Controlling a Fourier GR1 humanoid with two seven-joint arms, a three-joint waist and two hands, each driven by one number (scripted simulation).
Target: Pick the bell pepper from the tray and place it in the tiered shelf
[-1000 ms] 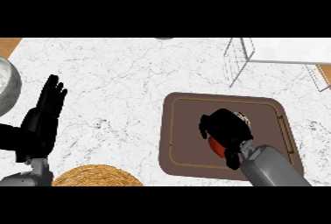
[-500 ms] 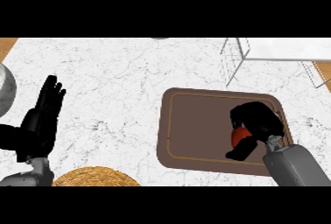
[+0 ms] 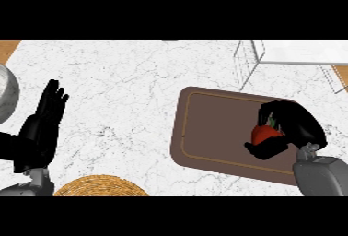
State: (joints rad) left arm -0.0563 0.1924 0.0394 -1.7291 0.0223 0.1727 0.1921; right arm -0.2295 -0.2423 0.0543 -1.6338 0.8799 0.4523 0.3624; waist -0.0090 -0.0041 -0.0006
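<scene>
A red bell pepper point(image 3: 263, 135) with a green stem sits inside my right hand point(image 3: 296, 124), whose fingers and thumb curl round it above the right part of the brown tray point(image 3: 211, 133). Most of the pepper is hidden by the fingers. The tiered shelf point(image 3: 285, 55), white with thin wire legs, stands at the back right beyond the tray. At the left edge my left hand point(image 3: 41, 129) rests open with fingers up.
A woven straw mat point(image 3: 102, 188) lies at the bottom left. Part of a grey round vessel point(image 3: 5, 97) shows at the far left edge. The white marble counter point(image 3: 129, 92) stretches between my left hand and the tray.
My right hand has moved rightward across the tray with the bell pepper in its grasp, toward the tray's right side. The left hand has stayed still.
</scene>
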